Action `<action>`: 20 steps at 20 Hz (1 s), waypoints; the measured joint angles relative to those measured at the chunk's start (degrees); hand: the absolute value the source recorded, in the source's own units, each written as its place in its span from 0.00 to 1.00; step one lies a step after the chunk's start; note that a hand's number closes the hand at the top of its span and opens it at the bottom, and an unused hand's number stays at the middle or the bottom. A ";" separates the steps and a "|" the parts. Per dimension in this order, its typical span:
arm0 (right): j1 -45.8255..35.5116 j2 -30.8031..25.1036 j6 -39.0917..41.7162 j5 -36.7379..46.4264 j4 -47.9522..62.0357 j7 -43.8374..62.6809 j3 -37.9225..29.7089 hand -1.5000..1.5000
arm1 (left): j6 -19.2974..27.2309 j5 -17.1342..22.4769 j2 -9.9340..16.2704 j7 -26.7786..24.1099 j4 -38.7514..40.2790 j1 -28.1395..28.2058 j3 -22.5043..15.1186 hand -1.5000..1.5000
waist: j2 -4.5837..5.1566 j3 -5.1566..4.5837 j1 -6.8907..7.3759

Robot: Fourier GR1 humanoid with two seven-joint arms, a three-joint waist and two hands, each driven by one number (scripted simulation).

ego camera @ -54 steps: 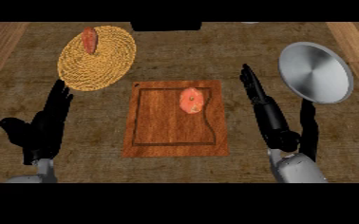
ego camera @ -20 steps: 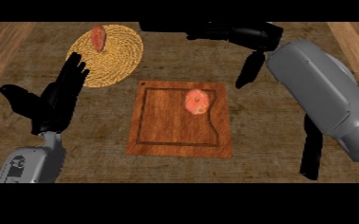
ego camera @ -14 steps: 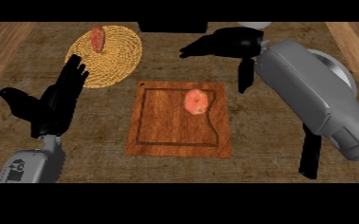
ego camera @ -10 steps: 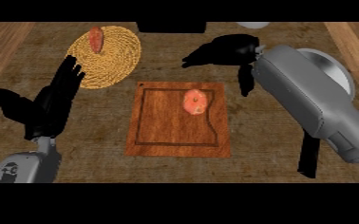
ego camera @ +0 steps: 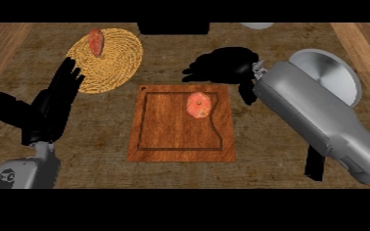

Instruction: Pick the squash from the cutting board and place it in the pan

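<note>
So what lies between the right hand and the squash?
In the head view, only bare cutting board and counter separate the right hand from the squash.

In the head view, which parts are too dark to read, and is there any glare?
Head view: the right hand is a black shape, its fingers hard to separate; the left hand is equally dark. The pan shows a pale sheen; the squash on the board is evenly lit.

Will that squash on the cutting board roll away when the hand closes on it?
The squash looks rounded and smooth, so it may roll or slip sideways. It lies loose on the flat cutting board, unbraced. It probably stays stiff.
</note>
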 measured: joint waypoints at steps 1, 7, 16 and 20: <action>0.94 0.54 -0.33 1.01 -1.25 1.34 0.01 0.00 | 0.41 -0.43 -0.42 0.21 -0.51 -0.03 -0.37 0.50 | -0.02 0.00 -0.02; 5.62 2.65 1.59 4.76 -8.24 5.03 -2.62 0.00 | 0.23 -0.92 -1.09 0.84 -1.82 0.65 -0.03 0.50 | 0.03 0.00 0.05; 7.79 9.07 3.68 12.82 -7.67 9.26 -4.55 0.00 | -1.05 -1.64 -1.43 -0.17 0.99 -1.29 1.24 0.50 | 0.15 0.00 0.30; 8.26 11.30 2.38 16.45 -4.56 9.19 -5.70 0.00 | -1.10 -2.17 -2.37 -0.34 0.66 -0.82 0.97 0.50 | 0.19 0.00 0.43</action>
